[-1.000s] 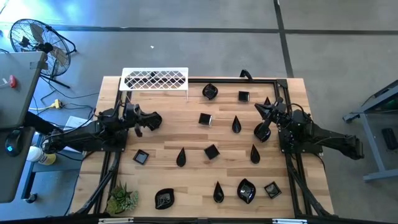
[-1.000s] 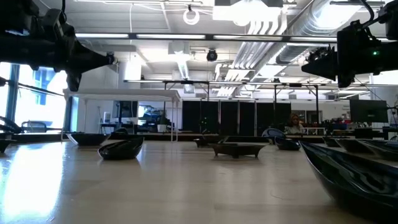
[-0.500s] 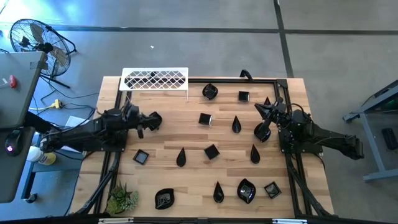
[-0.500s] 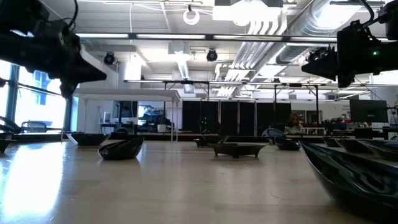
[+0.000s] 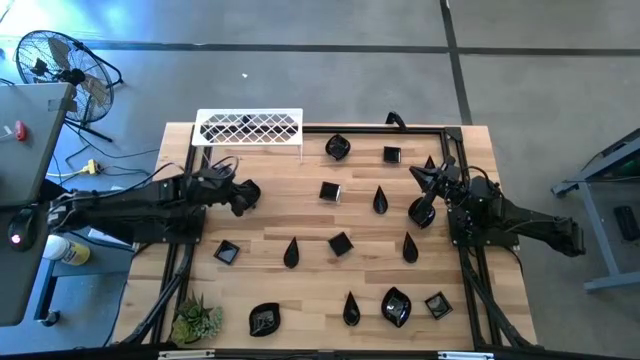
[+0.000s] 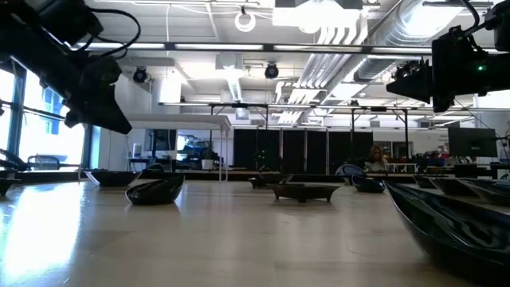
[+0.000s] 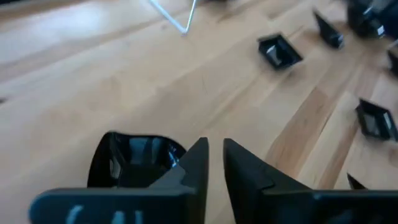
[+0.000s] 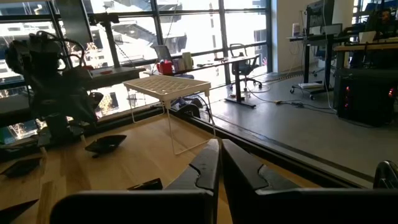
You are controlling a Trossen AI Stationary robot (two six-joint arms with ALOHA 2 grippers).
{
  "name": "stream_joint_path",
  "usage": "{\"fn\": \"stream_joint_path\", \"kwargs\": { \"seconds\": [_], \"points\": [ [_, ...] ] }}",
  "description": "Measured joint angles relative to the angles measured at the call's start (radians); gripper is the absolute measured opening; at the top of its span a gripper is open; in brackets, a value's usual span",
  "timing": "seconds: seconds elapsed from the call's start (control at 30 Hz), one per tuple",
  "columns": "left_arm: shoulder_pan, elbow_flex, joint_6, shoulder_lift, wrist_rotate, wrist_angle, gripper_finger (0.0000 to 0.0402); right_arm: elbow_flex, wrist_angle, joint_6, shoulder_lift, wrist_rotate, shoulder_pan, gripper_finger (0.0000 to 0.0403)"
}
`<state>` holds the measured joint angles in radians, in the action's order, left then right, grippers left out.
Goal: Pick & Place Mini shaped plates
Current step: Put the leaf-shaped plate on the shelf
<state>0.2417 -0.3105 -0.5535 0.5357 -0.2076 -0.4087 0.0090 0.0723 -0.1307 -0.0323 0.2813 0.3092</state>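
The left gripper (image 5: 243,196) hangs over the left half of the wooden table (image 5: 270,225), just in front of the white wire rack (image 5: 249,127) that stands at the table's back edge. In the left wrist view its two fingers (image 7: 194,171) stand slightly apart with a narrow gap between them and nothing in it; a glossy black dish (image 7: 134,155) lies on the wood right beside them, partly hidden by one finger. The right gripper (image 5: 425,193) waits raised near the right side of the table, its fingers (image 8: 208,165) pressed together and empty. The mini shaped plates are scattered across the board, well apart from one another: a leaf-shaped dish (image 5: 338,148) and a square one (image 5: 391,154) near the back, a square dish (image 5: 330,191) and a teardrop (image 5: 380,200) in the middle, another square dish (image 5: 226,252) and teardrop (image 5: 291,252) nearer the left arm, and several more along the front edge, such as a leaf dish (image 5: 264,320). A small green plant (image 5: 196,320) sits at the front left corner. A black frame (image 5: 380,128) borders the back and right sides. A floor fan (image 5: 55,62) stands beyond the table.
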Motion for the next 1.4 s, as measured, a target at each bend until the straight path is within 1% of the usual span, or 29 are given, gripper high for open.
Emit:
{"fn": "stream_joint_path", "kwargs": {
  "seconds": [0.07, 0.17, 0.23, 0.3, 0.4, 0.67, 0.83, 1.23, 1.3, 1.4],
  "points": [
    [0.000, -0.022, -0.001, 0.050, 0.023, -0.008, 0.0078, 0.000, 0.000, 0.000, 0.000, 0.000, 0.000, 0.0012],
    [0.000, -0.047, 0.027, 0.111, 0.086, -0.015, 0.0098, 0.000, 0.000, 0.000, 0.000, 0.000, 0.000, 0.0012],
    [0.000, -0.060, 0.053, 0.156, 0.135, -0.010, 0.0104, 0.000, 0.000, 0.000, 0.000, 0.000, 0.000, 0.0012],
    [0.000, -0.072, 0.083, 0.218, 0.162, -0.011, 0.0106, 0.000, 0.000, 0.000, 0.000, 0.000, 0.000, 0.0012],
    [0.000, -0.084, 0.116, 0.303, 0.167, -0.014, 0.0107, 0.000, 0.000, 0.000, 0.000, 0.000, 0.000, 0.0012],
    [0.000, -0.091, 0.200, 0.459, 0.173, 0.008, 0.0107, 0.000, 0.000, 0.000, 0.000, 0.000, 0.000, 0.0012],
    [0.000, -0.091, 0.217, 0.486, 0.173, 0.009, 0.0107, 0.000, 0.000, 0.000, 0.000, 0.000, 0.000, 0.0012],
    [0.000, -0.091, 0.220, 0.486, 0.159, 0.009, 0.0107, 0.000, 0.000, 0.000, 0.000, 0.000, 0.000, 0.0012],
    [0.000, -0.103, 0.223, 0.486, 0.144, -0.014, 0.0107, 0.000, 0.000, 0.000, 0.000, 0.000, 0.000, 0.0012],
    [0.000, -0.155, 0.247, 0.486, 0.114, -0.081, 0.0107, 0.000, 0.000, 0.000, 0.000, 0.000, 0.000, 0.0012]
  ]
}}
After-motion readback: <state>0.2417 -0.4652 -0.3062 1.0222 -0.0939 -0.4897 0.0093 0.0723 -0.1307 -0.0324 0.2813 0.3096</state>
